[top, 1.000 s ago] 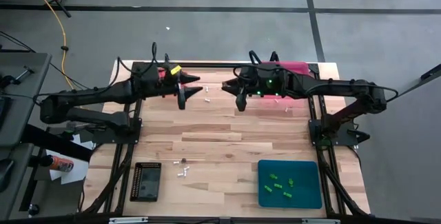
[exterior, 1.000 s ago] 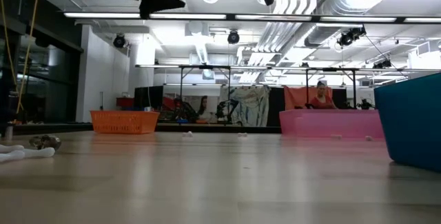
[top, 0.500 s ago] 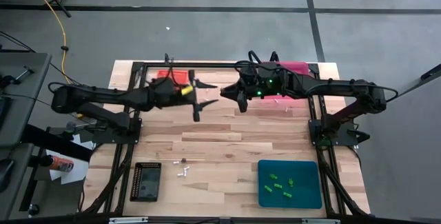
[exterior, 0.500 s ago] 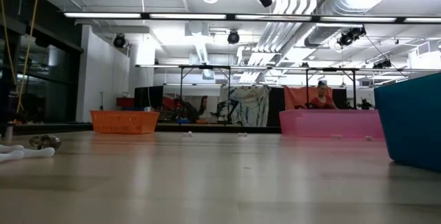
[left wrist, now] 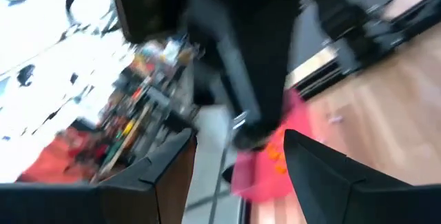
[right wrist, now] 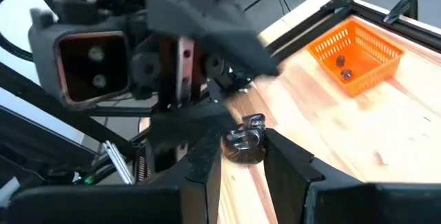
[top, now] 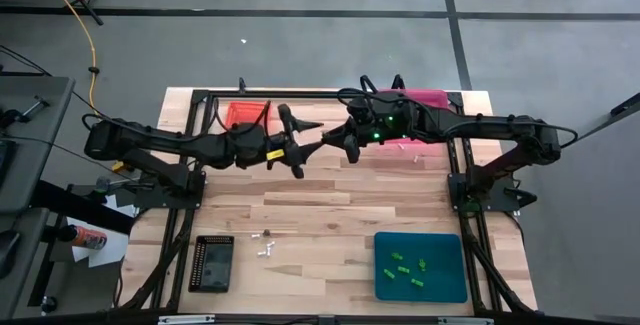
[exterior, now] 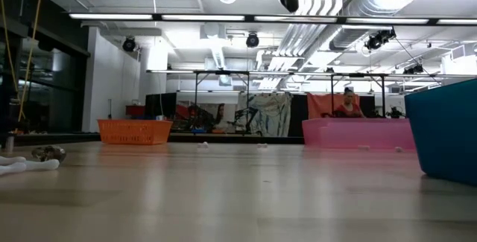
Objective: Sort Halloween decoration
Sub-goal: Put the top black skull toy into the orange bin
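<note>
wooden table (top: 330, 200); right fingers (right wrist: 207, 162) pinching a dark trinket (right wrist: 244, 141), axis perhaps upright.

A light wooden table (top: 330, 200) carries four trays: an orange tray (top: 243, 114) and a pink tray (top: 428, 98) at the far edge, a black tray (top: 212, 262) and a teal tray (top: 420, 265) at the near edge. Small white trinkets (top: 265, 249) lie on the bare wood beside the black tray, and a few more white bits (top: 405, 148) lie near the pink one.
</note>
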Controlling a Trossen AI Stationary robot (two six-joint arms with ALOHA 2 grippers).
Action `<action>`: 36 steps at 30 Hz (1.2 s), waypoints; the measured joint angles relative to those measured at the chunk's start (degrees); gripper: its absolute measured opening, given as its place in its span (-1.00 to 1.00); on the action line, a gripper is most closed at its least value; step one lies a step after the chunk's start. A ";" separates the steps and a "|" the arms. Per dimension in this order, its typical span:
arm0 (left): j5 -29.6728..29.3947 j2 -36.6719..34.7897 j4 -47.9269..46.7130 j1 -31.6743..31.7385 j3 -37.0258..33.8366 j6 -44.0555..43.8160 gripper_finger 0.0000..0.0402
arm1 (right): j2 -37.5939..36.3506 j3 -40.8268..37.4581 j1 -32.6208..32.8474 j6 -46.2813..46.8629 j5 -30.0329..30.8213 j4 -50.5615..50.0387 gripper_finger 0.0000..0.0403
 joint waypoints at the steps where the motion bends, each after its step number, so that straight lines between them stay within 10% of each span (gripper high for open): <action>1: 1.74 0.00 -0.04 -0.09 0.03 0.21 0.03 | 0.00 0.00 0.00 0.22 0.00 0.40 -0.58; 18: 6.68 3.21 4.49 -0.03 -0.02 0.67 -0.07 | 0.00 -0.02 0.48 3.45 -3.46 0.87 -0.58; 36: 5.12 2.86 4.51 -0.16 -0.02 0.37 -0.76 | -0.02 -0.09 0.46 3.56 -4.07 0.36 -0.58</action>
